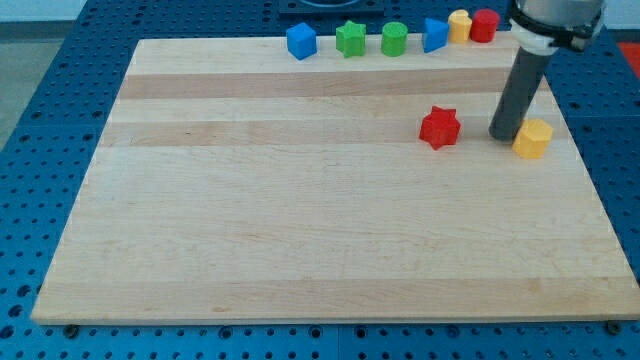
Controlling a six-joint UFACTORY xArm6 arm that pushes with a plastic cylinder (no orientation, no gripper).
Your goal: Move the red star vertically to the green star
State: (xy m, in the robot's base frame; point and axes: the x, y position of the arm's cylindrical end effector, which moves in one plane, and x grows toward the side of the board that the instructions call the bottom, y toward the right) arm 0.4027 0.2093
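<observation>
I carry no jaws, only my tip point(505, 136), resting right of the red star point(439, 127). That star sits well nearer than the far-edge green star point(351, 39); the whole push remains.

Red star point(439, 127) well below green star point(351, 39)

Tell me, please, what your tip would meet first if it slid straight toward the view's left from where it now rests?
Probably the red star. My tip sits just right of it, beside the yellow block, with bare board between. Depth is hard to judge, so it might only clip the star's lower edge.
</observation>
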